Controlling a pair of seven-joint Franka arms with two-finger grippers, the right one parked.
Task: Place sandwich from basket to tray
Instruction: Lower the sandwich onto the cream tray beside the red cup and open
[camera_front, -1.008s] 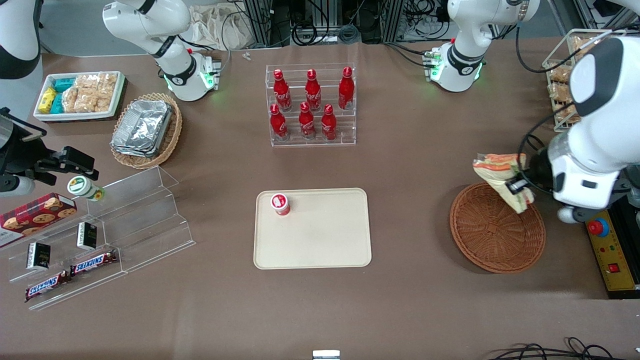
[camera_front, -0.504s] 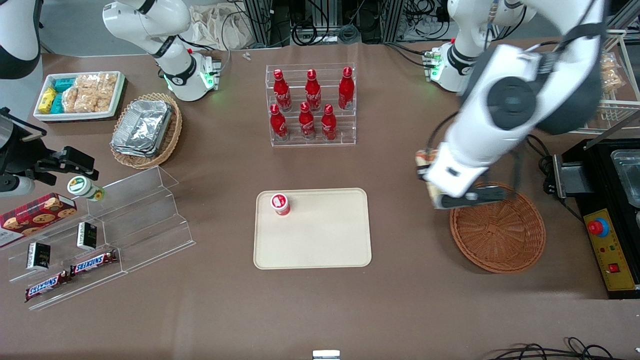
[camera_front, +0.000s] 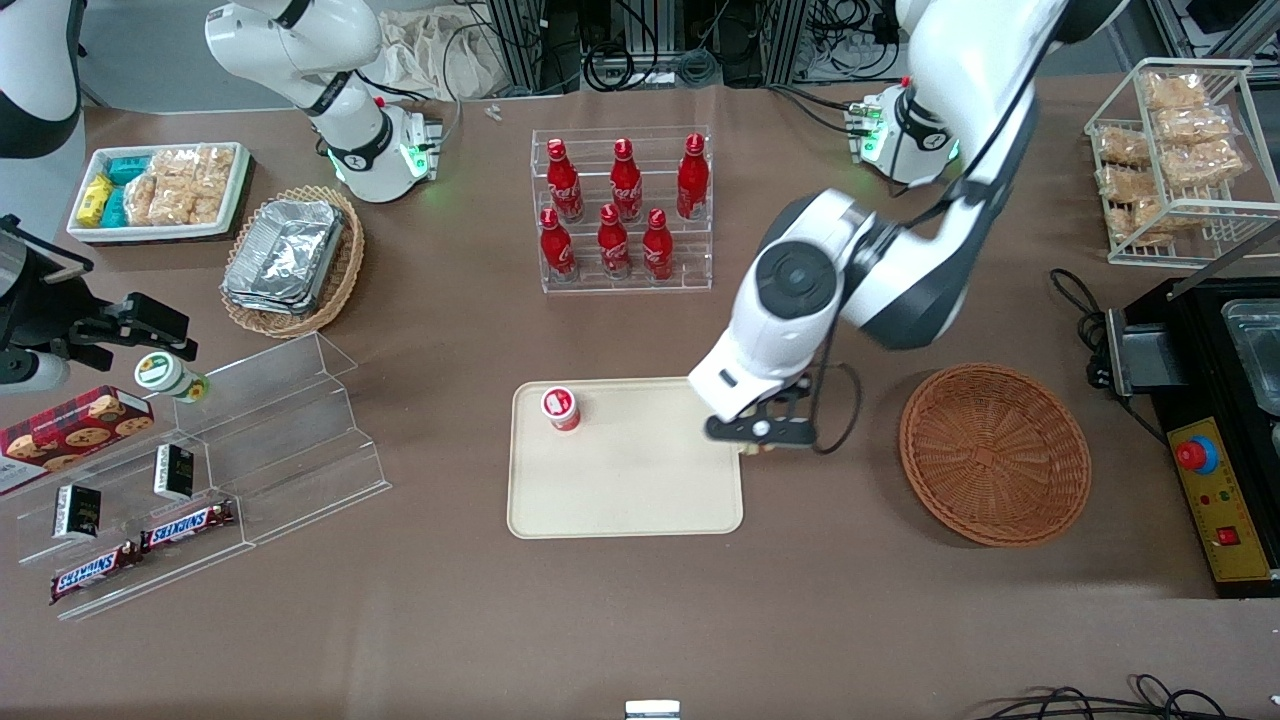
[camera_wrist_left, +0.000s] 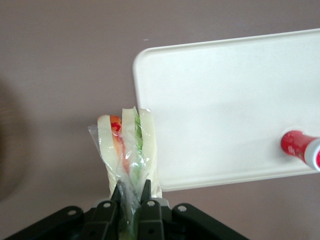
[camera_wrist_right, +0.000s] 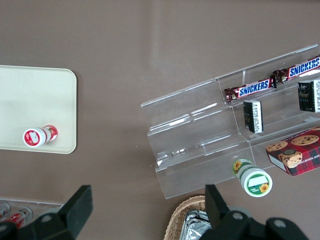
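Front view, gripper: the left arm's gripper hangs above the tray's edge on the working arm's side, between the tray's middle and the basket; the arm's white body hides most of it.
Front view, sandwich: only a sliver shows under the gripper, just at that tray edge.
Front view, tray: the cream tray lies flat near the middle of the table (a small red bottle with a white cap stands near its corner farthest from the camera, toward the parked arm's end).
Front view, basket: the round reddish-brown basket sits beside the tray toward the working arm's end, apart from it, with nothing in it.
Front view, other things: a clear rack of red bottles stands farther from the camera than the tray.
Left wrist view, gripper: the black fingers are clamped on the sandwich, jaws close together with the wrap pinched between them.
Left wrist view, sandwich: the wrapped wedge points away from the gripper, white bread with orange and green layers, held in the air over the tray's rim, part over brown table.
Left wrist view, tray: a rounded corner and bare surface show, with the red bottle at its edge.
Right wrist view: tray corner with the bottle on it.
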